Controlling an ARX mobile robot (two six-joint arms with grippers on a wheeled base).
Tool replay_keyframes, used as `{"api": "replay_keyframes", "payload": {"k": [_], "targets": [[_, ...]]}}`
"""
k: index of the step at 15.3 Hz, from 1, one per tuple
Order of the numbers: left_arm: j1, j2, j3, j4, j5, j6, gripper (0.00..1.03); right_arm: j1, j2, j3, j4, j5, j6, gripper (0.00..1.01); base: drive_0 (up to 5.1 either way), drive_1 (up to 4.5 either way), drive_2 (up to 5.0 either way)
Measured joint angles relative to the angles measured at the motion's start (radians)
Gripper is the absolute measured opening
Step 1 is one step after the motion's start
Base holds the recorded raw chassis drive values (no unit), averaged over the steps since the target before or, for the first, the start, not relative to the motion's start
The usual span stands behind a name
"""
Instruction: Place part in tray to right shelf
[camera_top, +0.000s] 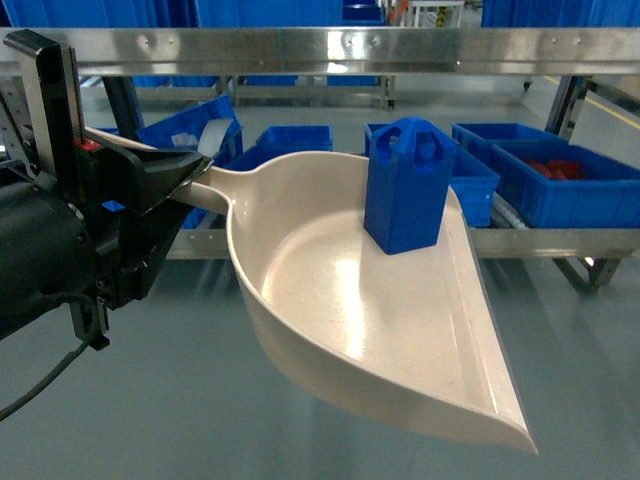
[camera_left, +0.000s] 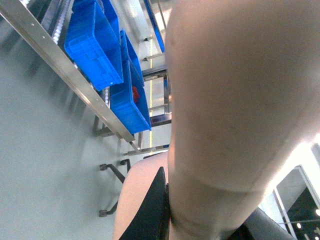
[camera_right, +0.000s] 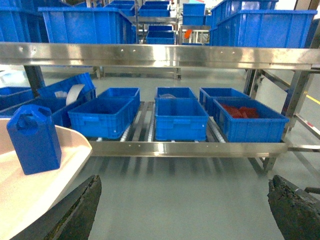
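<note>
While our left gripper (camera_top: 185, 175) clamps the tray (camera_top: 340, 320) handle, the part (camera_top: 408, 187) stands upright inside, beyond our fingers; our right gripper (camera_right: 182, 210) hangs apart, empty; the shelf (camera_right: 190, 148) delivery remains

Blue crates (camera_right: 181, 119) sit side by side, one (camera_right: 250, 120) holding red pieces (camera_right: 240, 110).

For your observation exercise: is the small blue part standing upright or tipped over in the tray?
Upright. The part stands on its base inside the tray, handle loop on top, near the far rim.
</note>
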Motion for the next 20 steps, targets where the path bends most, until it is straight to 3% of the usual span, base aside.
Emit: {"api": "replay_keyframes", "payload": {"k": [20], "targets": [[0.0, 0.0, -0.001, -0.007, -0.001, 0.001, 0.17, 0.0, 0.0, 0.0, -0.002, 0.0, 0.0, 0.98, 0.0, 0.0, 0.0]]}}
